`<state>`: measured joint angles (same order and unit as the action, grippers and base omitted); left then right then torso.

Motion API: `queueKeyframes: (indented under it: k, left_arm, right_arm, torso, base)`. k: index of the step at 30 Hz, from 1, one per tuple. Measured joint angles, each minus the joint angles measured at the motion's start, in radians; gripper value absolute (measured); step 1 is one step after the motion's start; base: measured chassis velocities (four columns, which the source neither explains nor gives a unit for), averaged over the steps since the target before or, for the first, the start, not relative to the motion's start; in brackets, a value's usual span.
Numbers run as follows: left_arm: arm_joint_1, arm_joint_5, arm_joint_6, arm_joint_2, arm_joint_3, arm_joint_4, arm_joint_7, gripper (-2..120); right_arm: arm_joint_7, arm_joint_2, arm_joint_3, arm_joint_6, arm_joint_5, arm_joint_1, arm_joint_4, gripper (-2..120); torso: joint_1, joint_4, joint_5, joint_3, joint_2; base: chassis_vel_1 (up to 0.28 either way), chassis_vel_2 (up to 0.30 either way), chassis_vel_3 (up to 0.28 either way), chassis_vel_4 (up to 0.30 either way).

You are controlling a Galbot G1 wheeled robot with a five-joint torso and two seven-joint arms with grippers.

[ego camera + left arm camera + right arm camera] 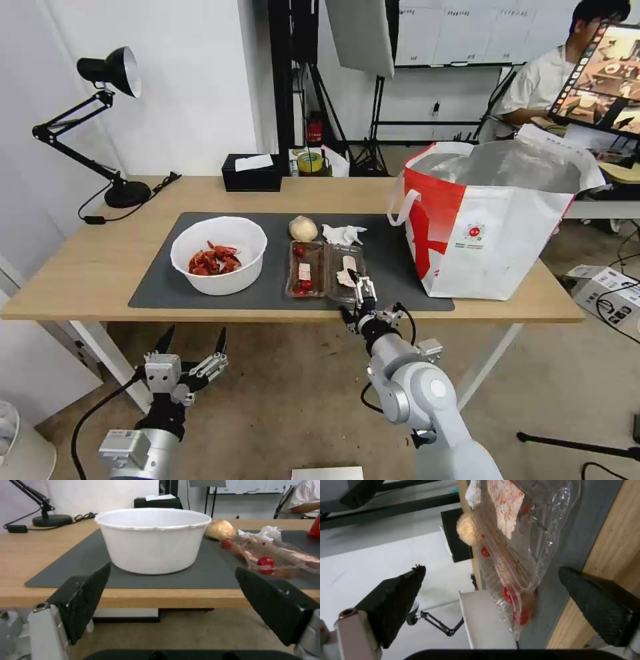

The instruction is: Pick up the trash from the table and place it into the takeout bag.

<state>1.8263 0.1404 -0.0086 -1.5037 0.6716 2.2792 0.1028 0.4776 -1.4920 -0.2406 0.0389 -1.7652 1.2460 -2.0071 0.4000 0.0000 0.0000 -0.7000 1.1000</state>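
While our right hand (355, 295) reaches the surface's (100, 267) near edge, fingers spread wide around the clamshell tray's (325, 268) front rim, our left hand (192, 341) waits open below the bowl (219, 255); the takeout bag (493, 220) stands right.

A white bowl (219, 255) held red shells beside a clear tray (325, 269) on a dark grey mat (160, 270); the bag (493, 227) was red-and-white.
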Motion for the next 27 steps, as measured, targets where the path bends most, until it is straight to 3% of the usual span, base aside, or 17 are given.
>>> queueKeyframes:
  k: [27]
  left_arm:
    - [0.013, -0.011, -0.014, -0.008, -0.002, 0.015, -0.001, 100]
  right_arm:
    - [0.006, -0.012, -0.005, 0.007, 0.011, -0.014, 0.008, 100]
  torso:
    - [0.0, 0.0, 0.0, 0.0, 0.0]
  base:
    - [0.0, 0.0, 0.0, 0.0]
